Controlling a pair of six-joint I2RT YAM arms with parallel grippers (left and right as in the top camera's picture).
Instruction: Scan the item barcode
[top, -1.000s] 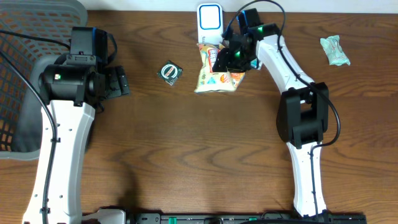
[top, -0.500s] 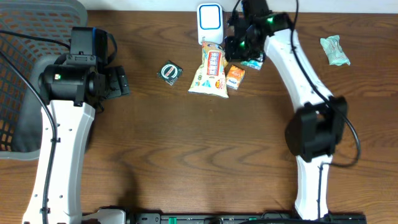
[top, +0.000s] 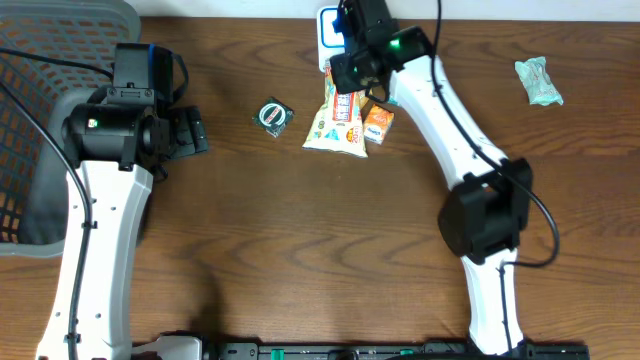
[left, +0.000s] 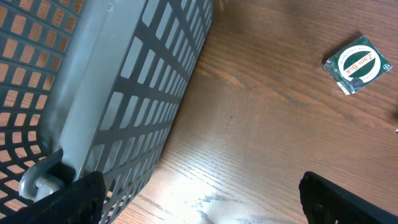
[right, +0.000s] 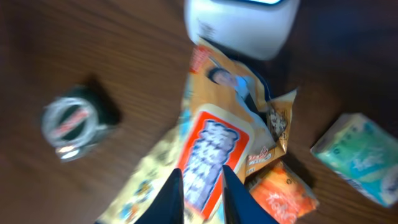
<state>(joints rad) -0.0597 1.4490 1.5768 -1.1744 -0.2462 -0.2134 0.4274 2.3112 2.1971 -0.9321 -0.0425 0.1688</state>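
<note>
Near the wood-grain surface's (top: 300, 250) far edge, the right end effector (right: 200, 186), nearly closed and empty, hovered over a crinkly snack packet (top: 337, 118); the left end effector (left: 199, 205) gaped wide, empty.

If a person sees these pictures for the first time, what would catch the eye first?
Probably the colourful yellow-and-red snack bag at the far middle of the brown wooden table, with the right gripper above its top end, next to the white and blue scanner. Then the grey mesh basket at the left edge.
</note>
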